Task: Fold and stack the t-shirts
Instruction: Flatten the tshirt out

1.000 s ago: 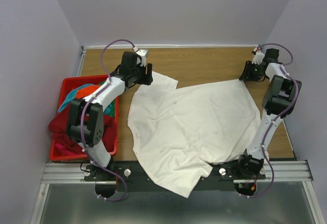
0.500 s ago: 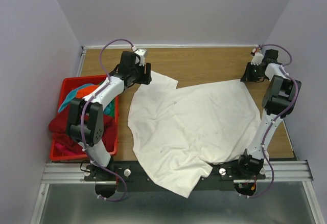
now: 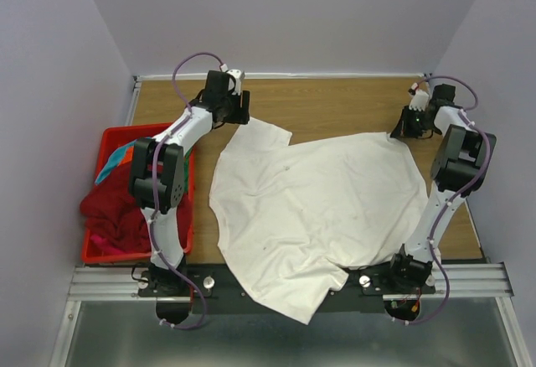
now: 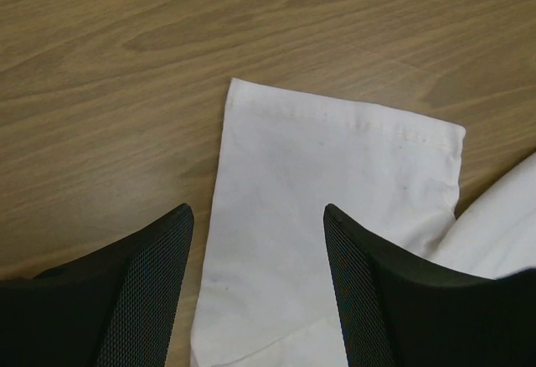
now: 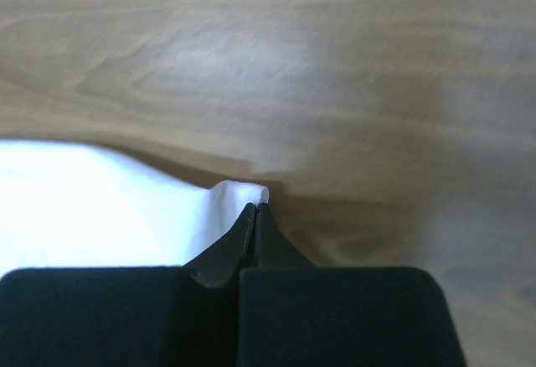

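A large white t-shirt (image 3: 318, 208) lies spread on the wooden table, its lower part hanging over the near edge. Its left sleeve (image 4: 335, 183) lies flat below my left gripper (image 4: 255, 212), which hovers open with one finger beside the sleeve and the other over it. At the far right, my right gripper (image 5: 255, 206) is shut on a small fold at the white shirt's edge (image 5: 239, 191), which rises slightly off the wood. In the top view the left gripper (image 3: 237, 117) is at the sleeve's far end and the right gripper (image 3: 402, 132) at the shirt's far right corner.
A red plastic basket (image 3: 105, 139) stands at the table's left edge. It holds a dark red shirt (image 3: 117, 216), a teal one (image 3: 109, 166) and a bit of orange (image 3: 127, 151). Bare wood (image 3: 335, 103) runs along the back, bounded by lilac walls.
My right gripper has closed onto the white shirt's far right corner. The left arm has swung toward the back wall, its gripper still open over the sleeve.
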